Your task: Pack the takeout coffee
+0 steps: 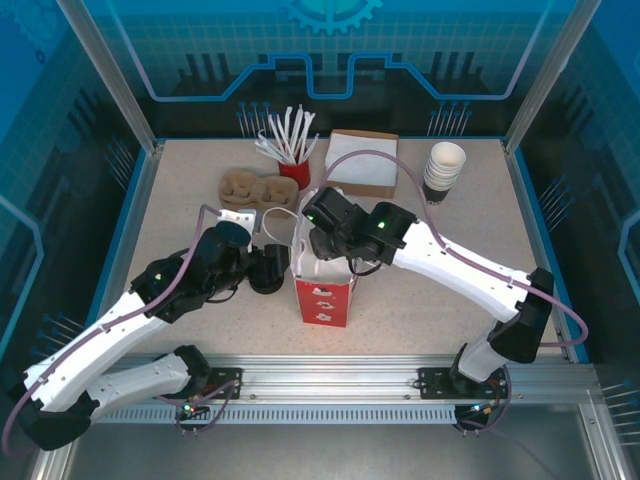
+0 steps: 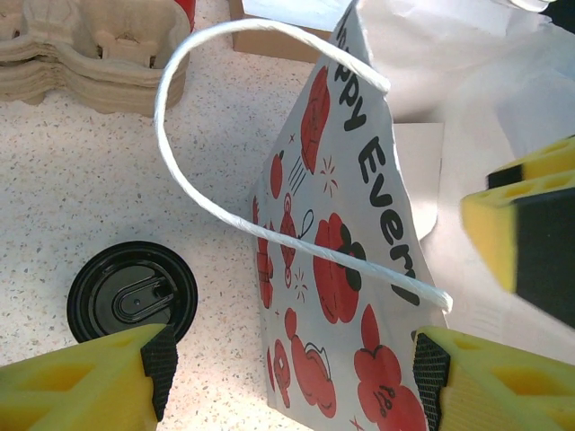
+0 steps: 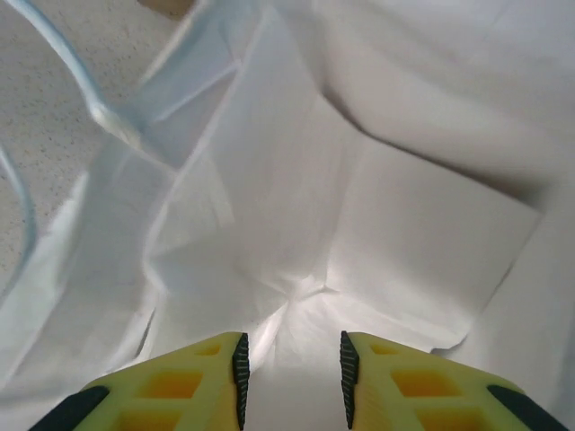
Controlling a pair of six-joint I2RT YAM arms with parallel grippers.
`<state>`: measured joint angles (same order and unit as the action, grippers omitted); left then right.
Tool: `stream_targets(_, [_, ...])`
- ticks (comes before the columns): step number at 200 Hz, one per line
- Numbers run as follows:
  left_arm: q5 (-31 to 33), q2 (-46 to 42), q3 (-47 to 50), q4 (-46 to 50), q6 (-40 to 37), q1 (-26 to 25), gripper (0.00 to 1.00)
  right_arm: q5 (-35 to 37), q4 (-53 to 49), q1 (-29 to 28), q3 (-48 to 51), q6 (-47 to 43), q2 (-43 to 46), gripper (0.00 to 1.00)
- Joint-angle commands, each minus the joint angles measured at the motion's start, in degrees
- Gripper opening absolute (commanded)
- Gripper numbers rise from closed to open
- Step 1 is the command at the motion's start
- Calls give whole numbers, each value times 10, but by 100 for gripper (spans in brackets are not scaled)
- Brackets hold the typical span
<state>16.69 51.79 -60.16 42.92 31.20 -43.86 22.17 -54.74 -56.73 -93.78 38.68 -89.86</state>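
Standing upright at 9 o'clock of the bag (image 1: 322, 290), the coffee (image 2: 132, 292) is sitting nearest the left gripper (image 2: 292, 368), its fingers gaping wide, empty; the right gripper (image 3: 290, 359) is hanging narrowly parted, empty, inside the bag.

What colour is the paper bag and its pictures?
The paper bag is white with red drawings and black letters, clearest in the left wrist view.

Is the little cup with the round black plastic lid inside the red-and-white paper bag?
No: the black-lidded cup stands on the speckled table beside the red-and-white paper bag, not in it.
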Motion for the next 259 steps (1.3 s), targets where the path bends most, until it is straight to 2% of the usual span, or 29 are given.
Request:
stream_targets(1, [-4, -6, 5, -12, 1, 6, 71, 15, -21, -8, -33, -20, 21, 35])
stream_targets(66, [8, -12, -13, -18, -7, 11, 72, -15, 5, -7, -70, -71, 49, 36])
stream_targets(95, [43, -27, -18, -35, -34, 18, 74, -4, 21, 3, -62, -102, 88, 40])
stream_targets(125, [102, -68, 8, -91, -82, 37, 81, 38, 36, 35, -16, -122, 155, 46])
stream_targets(156, [175, -110, 58, -163, -129, 86, 91, 47, 83, 100, 87, -147, 250, 56])
stream_targets(188, [211, -130, 129, -250, -148, 167, 99, 17, 127, 217, 203, -169, 328, 68])
stream_targets(208, [219, -134, 191, -335, -176, 211, 99, 18, 176, 287, 279, -189, 364, 74])
stream_targets(222, [218, -133, 243, -404, -197, 240, 99, -3, 243, 336, 349, -208, 388, 82])
stream_targets(240, [206, -127, 315, -493, -216, 279, 99, -51, 342, 395, 444, -227, 398, 99])
stream_targets(259, [189, -109, 381, -577, -232, 313, 99, -59, 416, 437, 508, -247, 365, 100])
